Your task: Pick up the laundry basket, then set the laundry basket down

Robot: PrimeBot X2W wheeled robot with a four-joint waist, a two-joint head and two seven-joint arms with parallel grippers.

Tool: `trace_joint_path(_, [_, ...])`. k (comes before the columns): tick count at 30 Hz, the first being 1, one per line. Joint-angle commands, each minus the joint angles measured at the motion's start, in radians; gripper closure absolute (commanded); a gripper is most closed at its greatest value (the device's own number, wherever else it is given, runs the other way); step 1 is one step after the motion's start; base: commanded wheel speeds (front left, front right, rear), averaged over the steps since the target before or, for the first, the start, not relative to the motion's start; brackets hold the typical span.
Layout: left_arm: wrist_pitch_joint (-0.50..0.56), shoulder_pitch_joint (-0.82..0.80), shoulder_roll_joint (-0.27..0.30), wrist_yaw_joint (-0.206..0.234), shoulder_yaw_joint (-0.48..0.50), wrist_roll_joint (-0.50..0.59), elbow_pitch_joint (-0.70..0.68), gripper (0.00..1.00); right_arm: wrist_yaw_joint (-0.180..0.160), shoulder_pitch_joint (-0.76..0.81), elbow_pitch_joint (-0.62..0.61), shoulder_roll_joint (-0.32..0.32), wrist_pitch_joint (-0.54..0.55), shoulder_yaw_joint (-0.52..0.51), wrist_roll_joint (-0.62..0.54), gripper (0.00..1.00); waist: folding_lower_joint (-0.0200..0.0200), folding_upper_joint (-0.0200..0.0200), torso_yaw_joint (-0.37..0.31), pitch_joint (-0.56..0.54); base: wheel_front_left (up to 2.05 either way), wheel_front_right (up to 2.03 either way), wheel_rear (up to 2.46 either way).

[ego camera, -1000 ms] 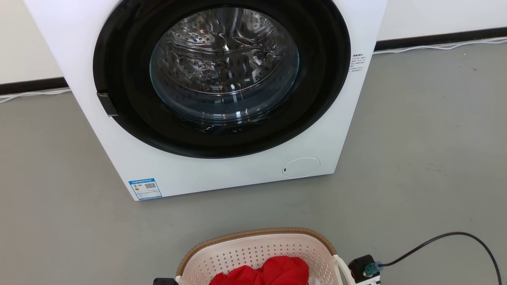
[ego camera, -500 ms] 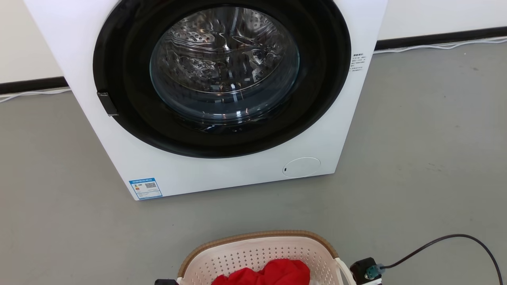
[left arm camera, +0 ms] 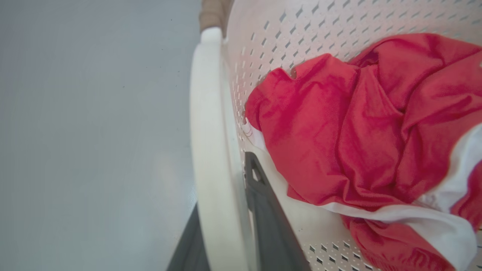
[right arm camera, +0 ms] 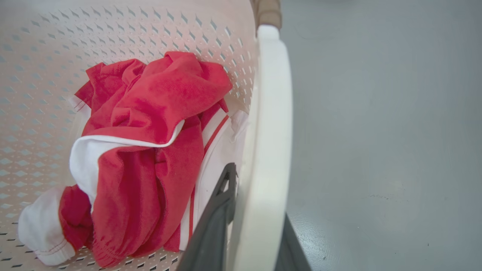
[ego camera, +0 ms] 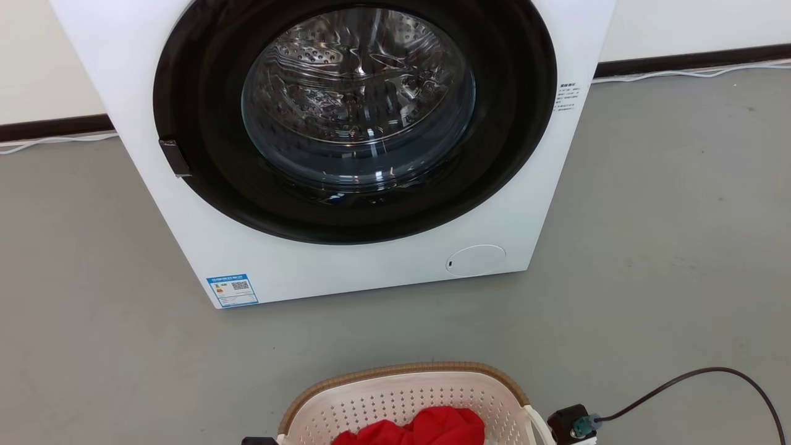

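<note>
Laundry basket (ego camera: 395,398) handles sit clamped in left fingers (left arm camera: 267,218) and right fingers (right arm camera: 214,222); washer label (ego camera: 232,290) illegible

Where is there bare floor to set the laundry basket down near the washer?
Bare floor lies between the washer and the laundry basket, and left of the washer up to the baseboard. Beside the basket's right handle it is crowded: a black device and its cable.

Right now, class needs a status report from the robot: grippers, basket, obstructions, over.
Jaws shut: left gripper on left handle, right gripper on right handle. Inside laundry basket, red garment. Ahead, washer, apart from it.
</note>
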Motion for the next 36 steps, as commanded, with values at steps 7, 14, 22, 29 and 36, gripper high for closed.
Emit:
trace_joint_path(7, [-0.027,-0.047,-0.002,-0.003,-0.002,-0.011,-0.019,1.0,0.026,-0.029,-0.016,0.032,-0.02,0.044,0.008,1.0,0.0,-0.0001,0.0,0.0,0.0,0.0,0.0])
trace_joint_path(14, [-0.029,-0.047,-0.002,-0.001,-0.013,-0.025,-0.018,1.0,0.026,-0.032,-0.01,0.032,-0.025,0.057,0.023,1.0,0.0,-0.0001,0.002,-0.001,0.0,0.0,0.0])
trace_joint_path(22, [-0.033,-0.051,-0.002,0.002,-0.028,-0.039,-0.019,1.0,0.026,-0.038,-0.005,0.032,-0.029,0.072,0.039,1.0,0.0,-0.0001,0.004,0.005,0.0,0.0,0.0])
trace_joint_path(29, [-0.034,-0.057,-0.002,0.004,-0.04,-0.05,-0.016,1.0,0.026,-0.045,0.0,0.032,-0.033,0.081,0.053,1.0,0.0,-0.0001,0.004,0.011,0.0,0.0,0.0])
trace_joint_path(36, [-0.037,-0.059,-0.002,0.002,-0.051,-0.06,-0.013,1.0,0.026,-0.047,0.003,0.032,-0.035,0.092,0.066,1.0,0.0,-0.0001,0.004,0.01,0.0,0.0,0.0])
